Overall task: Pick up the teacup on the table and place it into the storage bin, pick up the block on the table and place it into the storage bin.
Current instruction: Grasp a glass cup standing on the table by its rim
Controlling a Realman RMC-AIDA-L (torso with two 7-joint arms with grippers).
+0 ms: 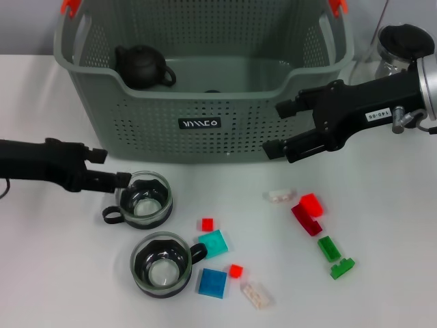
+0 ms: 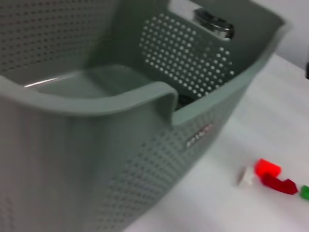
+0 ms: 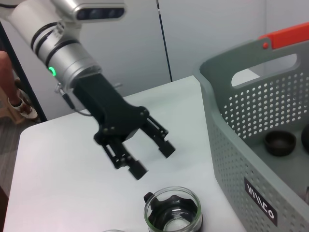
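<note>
Grey-green storage bin [image 1: 205,102] stands at back of white table [image 1: 54,273]; dark teapot [image 1: 141,66] inside, back left corner. Two glass teacups in front of it: rear teacup [image 1: 145,199] just below bin's front wall, front teacup [image 1: 162,264] nearer the camera. Left gripper [image 1: 115,169] low, jaws apart, empty, fingertips beside rear teacup's rim. Right gripper [image 1: 276,128] hangs by bin's right front corner, jaws spread, empty. Blocks scattered right of the cups: blue block [image 1: 212,282], teal block [image 1: 214,244], small red, green and white pieces.
</note>
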